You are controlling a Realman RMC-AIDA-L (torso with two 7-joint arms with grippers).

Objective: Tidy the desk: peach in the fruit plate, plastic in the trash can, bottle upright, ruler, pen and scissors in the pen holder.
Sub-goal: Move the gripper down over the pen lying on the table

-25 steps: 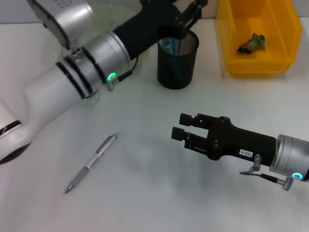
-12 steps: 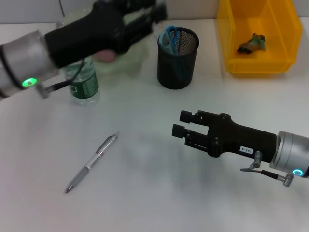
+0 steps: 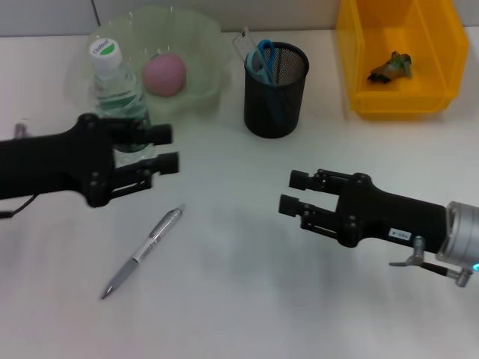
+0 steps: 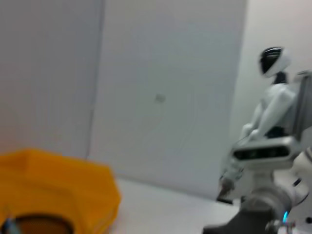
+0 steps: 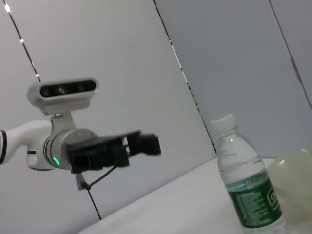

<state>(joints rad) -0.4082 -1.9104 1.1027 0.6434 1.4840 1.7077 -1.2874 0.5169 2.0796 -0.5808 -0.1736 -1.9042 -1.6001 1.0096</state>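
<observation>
A silver pen (image 3: 142, 253) lies on the white table (image 3: 239, 314) near the upright bottle (image 3: 117, 97). Grey wall panels (image 5: 234, 63) stand behind. Both the left gripper (image 3: 166, 147) and right gripper (image 3: 290, 192) hover with jaws released, empty.

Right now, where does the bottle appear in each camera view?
Head view: the bottle stands upright at far left, beside the fruit plate, just behind the left gripper.
Left wrist view: not in it.
Right wrist view: lower right, upright.
Shared landmark: the left gripper, also in the right wrist view.

Peach (image 3: 164, 72) in fruit plate (image 3: 202, 34); bottle (image 3: 118, 97) at the plate's left front; pen holder (image 3: 275, 91) right of plate; pen (image 3: 142, 252) in front.
</observation>
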